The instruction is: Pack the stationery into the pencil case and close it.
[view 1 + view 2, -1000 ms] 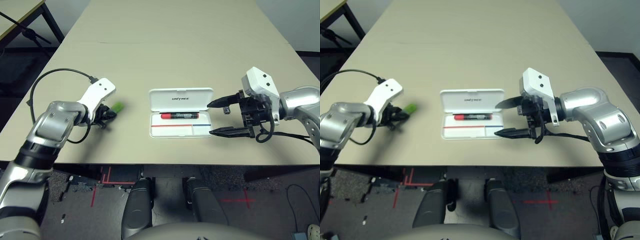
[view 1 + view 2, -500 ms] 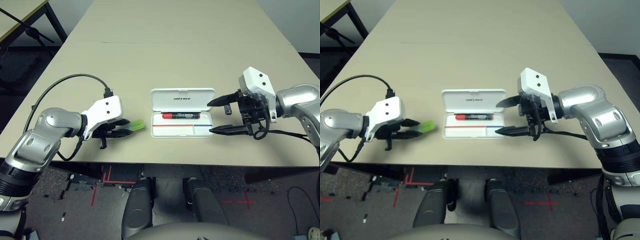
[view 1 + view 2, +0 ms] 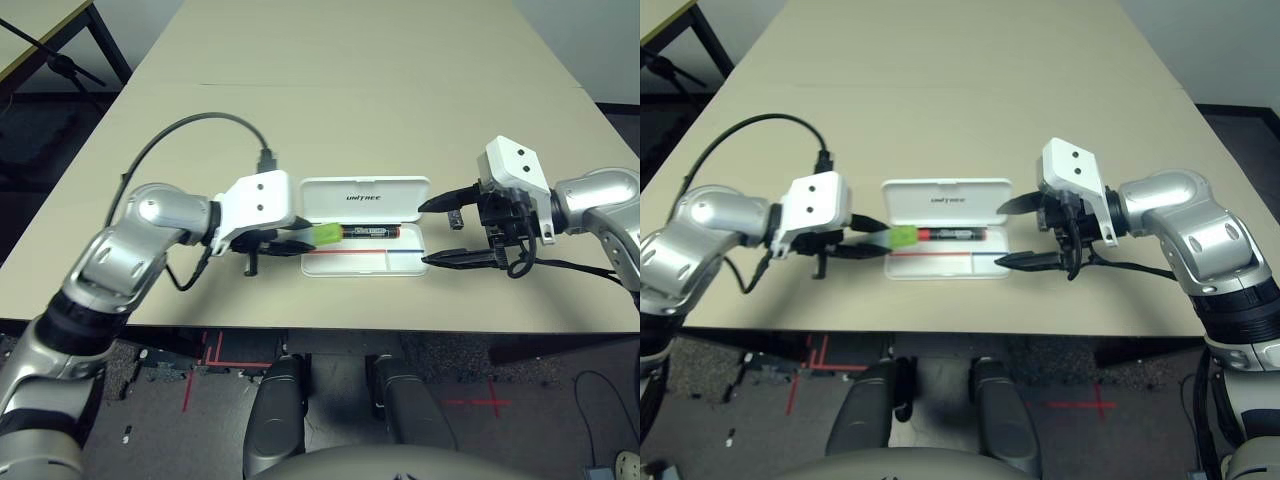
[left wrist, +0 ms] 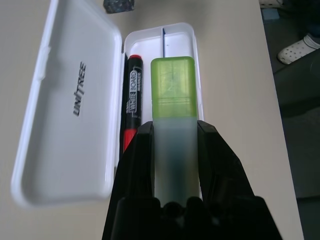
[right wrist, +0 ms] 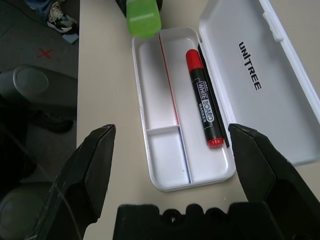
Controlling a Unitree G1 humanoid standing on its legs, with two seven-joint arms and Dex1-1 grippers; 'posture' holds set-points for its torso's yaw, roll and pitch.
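The pencil case (image 3: 365, 198) lies open mid-table, its lid flat toward the far side and its tray (image 5: 165, 165) toward me. A red marker (image 3: 372, 231) with a black label lies in the tray along the hinge. My left gripper (image 3: 303, 238) is shut on the pale green-and-white highlighter (image 4: 172, 85), whose green end hangs over the tray's left end next to the marker (image 4: 132, 95). My right gripper (image 3: 428, 233) stands open at the case's right end, one finger on each side. A tiny dark grey piece (image 4: 119, 5) lies on the table past that end.
A black cable (image 3: 190, 125) loops up from my left wrist. The beige table (image 3: 350, 90) stretches far behind the case. Its front edge runs just below both grippers. Another table's corner (image 3: 40, 30) stands at the far left.
My left arm has swung right, carrying the highlighter from the table's left part to above the case's left end. The right gripper has stayed open in place.
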